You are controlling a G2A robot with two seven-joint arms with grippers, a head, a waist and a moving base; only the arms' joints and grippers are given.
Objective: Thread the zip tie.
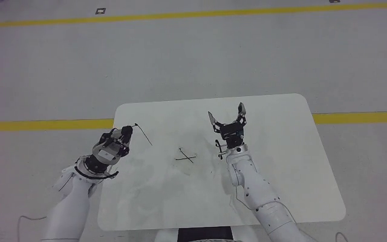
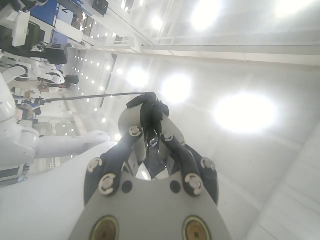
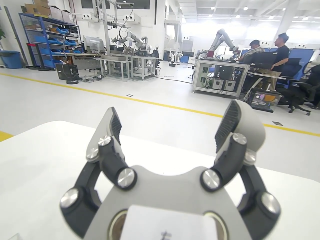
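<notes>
Left hand [image 1: 126,132] pinches a zip tie [image 1: 144,135], held up over the worktop's [image 1: 290,181] left edge. Right hand [image 1: 227,112] spread, empty, well apart. Threading not yet begun, I judge. Next: right hand takes the free end and guides it through the head.

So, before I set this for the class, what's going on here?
A two-armed robot is working at a white table. Its left claw is shut on one end of a black zip tie, which sticks out sideways from its tip. The right claw is open and holds nothing, above the table. Two loose ties lie crossed on the table between the arms. The held tie does not look threaded yet.
</notes>
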